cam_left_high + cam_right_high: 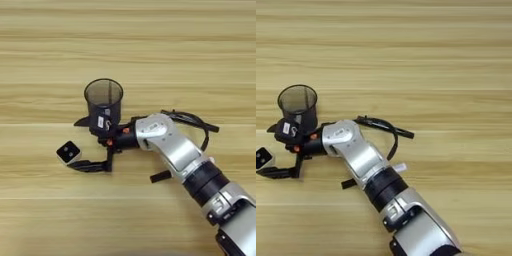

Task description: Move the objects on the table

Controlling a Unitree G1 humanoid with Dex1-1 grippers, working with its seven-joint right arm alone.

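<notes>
My right gripper (83, 145) stands open at the left of the table (150, 45), one black finger by the foot of a black mesh cup (103, 97) and the other lying low on the wood. The small white cube (68, 152), black dotted face up, sits just left of the gap between the fingers, close to the lower one. I cannot tell if it touches. A short black end of the pen (160, 176) pokes out from under my silver forearm (170, 145). The red cube is hidden. In the right eye view the white cube (263, 158) sits at the left edge.
The mesh cup stands upright right behind the gripper's body, touching or nearly touching it. A black cable (192, 120) loops off the forearm on the right. The forearm crosses the table from the lower right corner.
</notes>
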